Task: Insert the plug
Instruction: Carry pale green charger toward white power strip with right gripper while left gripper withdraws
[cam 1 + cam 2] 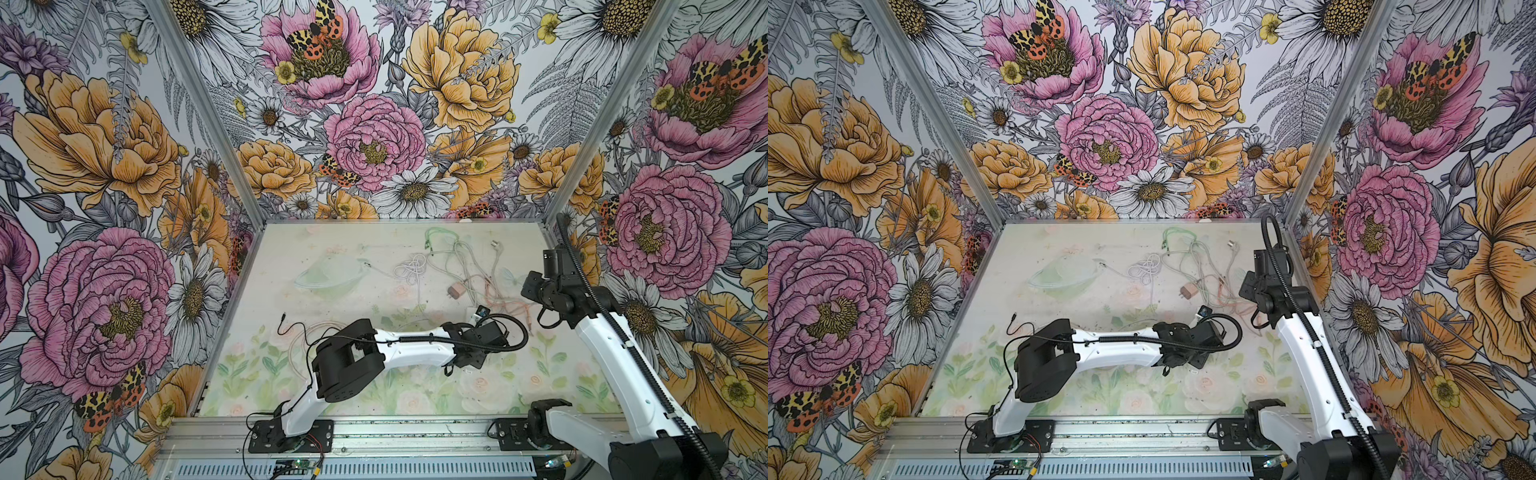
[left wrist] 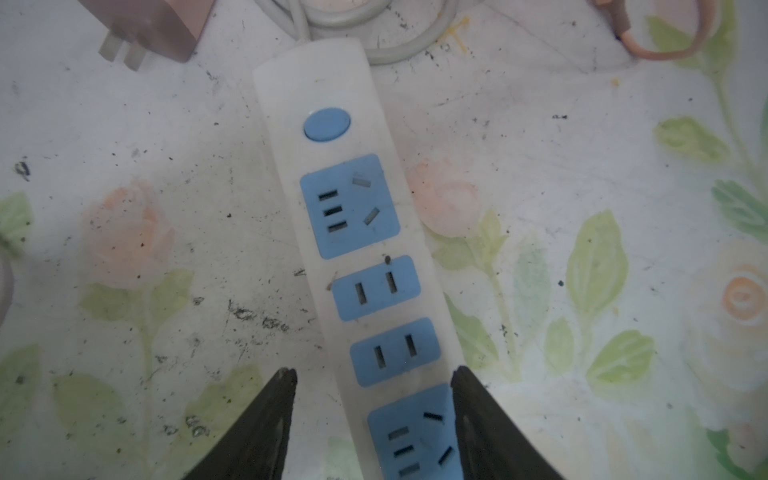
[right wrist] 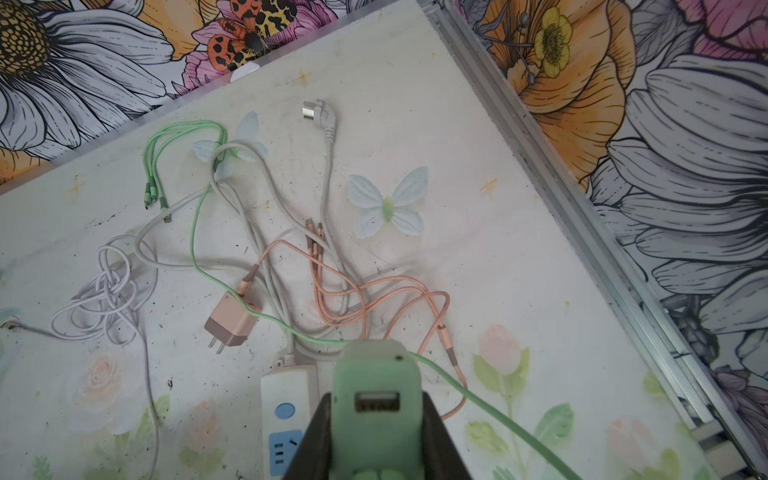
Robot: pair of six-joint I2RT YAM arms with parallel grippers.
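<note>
– Green charger (image 3: 374,370) sits at the bottom centre of the right wrist view: a smooth, matte plastic block with rounded corners, its USB slot facing the lens. The right gripper (image 3: 376,415) is closed on its two flanks, dark fingers flat against it.
– Where is that from the power strip (image 2: 316,79)?
– Close by the strip's switch end, beside it rather than over its sockets. A thin green cable (image 3: 193,249) passes behind it and across the pink charger (image 3: 230,322), which lies just off that same end, metal prongs bare.
– And the strip?
– Only the left wrist view shows it well: a long white bar, a round blue button, then square blue socket faces with dark slots. The left gripper (image 2: 374,374) stands open astride its far end, one finger clear of the strip, the other at its edge, nothing gripped.
– The top views?
– In both, the left arm (image 1: 415,353) covers most of the strip, and the green charger is hidden.
</note>
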